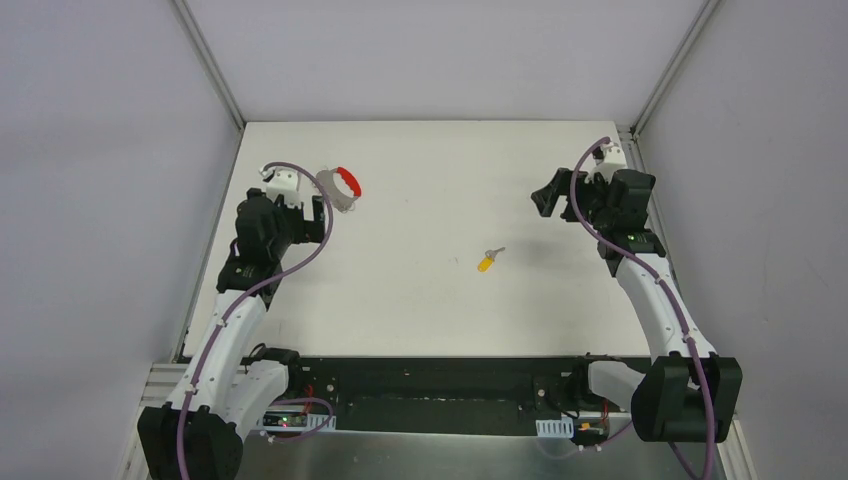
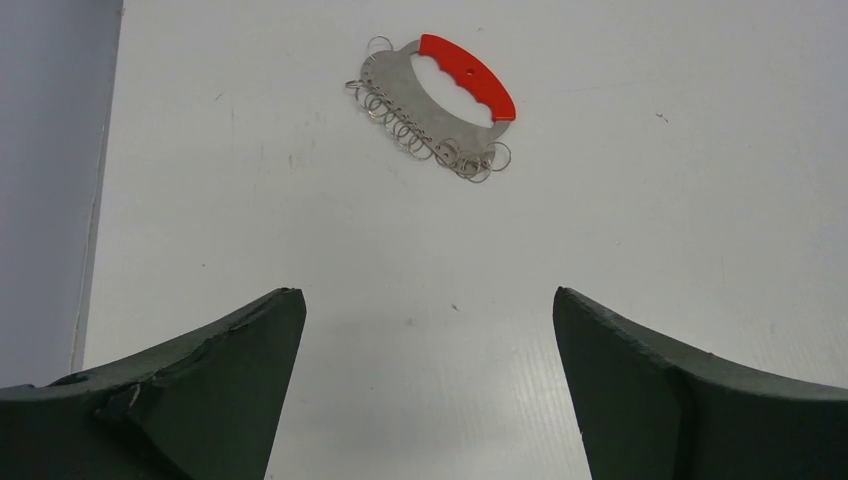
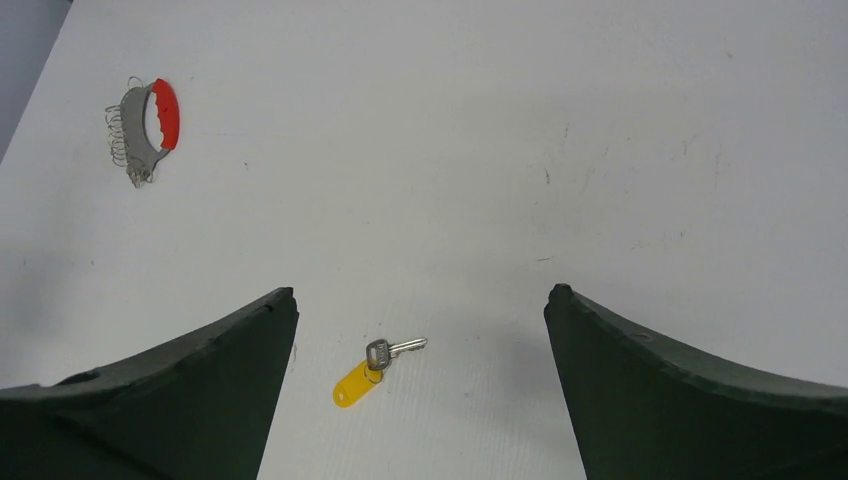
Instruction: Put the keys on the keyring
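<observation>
The keys are one small silver key [image 3: 380,353] on a yellow-orange tag [image 3: 353,384], lying flat near the middle of the white table [image 1: 430,180]; the key [image 1: 489,260] also shows from above. The keyring [image 2: 395,88] is a loop with a bright red band and a silvery part hung with several small wire rings; it lies at the far left [image 1: 349,181]. My left gripper [image 2: 428,300] is open and empty, just short of the keyring. My right gripper [image 3: 420,292] is open and empty, with the key low between its fingers in its view.
Grey walls with metal corner rails close in the table on the left, back and right. The arms' bases and a black rail [image 1: 440,390] run along the near edge. The keyring [image 3: 168,112] shows far off in the right wrist view.
</observation>
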### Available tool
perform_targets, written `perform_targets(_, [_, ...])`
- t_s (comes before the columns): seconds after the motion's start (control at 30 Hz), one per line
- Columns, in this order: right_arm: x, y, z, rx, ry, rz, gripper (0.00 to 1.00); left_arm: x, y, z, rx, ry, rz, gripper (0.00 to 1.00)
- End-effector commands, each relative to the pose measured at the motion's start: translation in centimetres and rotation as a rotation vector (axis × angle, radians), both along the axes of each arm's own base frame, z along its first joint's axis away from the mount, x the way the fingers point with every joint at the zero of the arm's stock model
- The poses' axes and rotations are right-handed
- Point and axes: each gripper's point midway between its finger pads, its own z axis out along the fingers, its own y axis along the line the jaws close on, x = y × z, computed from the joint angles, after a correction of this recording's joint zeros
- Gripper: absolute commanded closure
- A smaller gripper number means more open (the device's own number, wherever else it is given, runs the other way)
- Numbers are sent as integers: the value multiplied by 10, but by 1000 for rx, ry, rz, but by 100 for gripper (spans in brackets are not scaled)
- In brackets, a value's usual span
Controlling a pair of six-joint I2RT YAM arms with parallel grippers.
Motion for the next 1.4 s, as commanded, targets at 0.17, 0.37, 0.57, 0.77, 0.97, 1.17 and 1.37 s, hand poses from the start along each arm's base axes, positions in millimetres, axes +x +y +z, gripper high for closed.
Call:
perform_targets(0.17, [-6, 13, 9, -15, -47, 111, 2, -4, -16, 0, 17, 50, -129, 1])
perform_targets(0.37, [-19, 37, -10, -42, 2, 229, 2, -4, -16, -15, 61, 200, -158, 0])
perform_targets(0.57, [-20, 43, -22, -63, 22, 254, 2, 16, -19, -38, 66, 450, -134, 0])
perform_targets(0.77, [-21, 50, -36, -103, 51, 281, 2, 45, -44, -51, 0, 560, -177, 6])
perform_targets(0.97, [-23, 54, -46, -101, 80, 304, 2, 83, -49, -80, -5, 810, -152, 27])
perform_targets(1.17, [-24, 55, -50, -103, 93, 310, 2, 109, -59, -102, -36, 869, -97, 33])
perform_targets(1.37, [-25, 57, -54, -95, 109, 322, 2, 122, -56, -122, -48, 891, 10, 37])
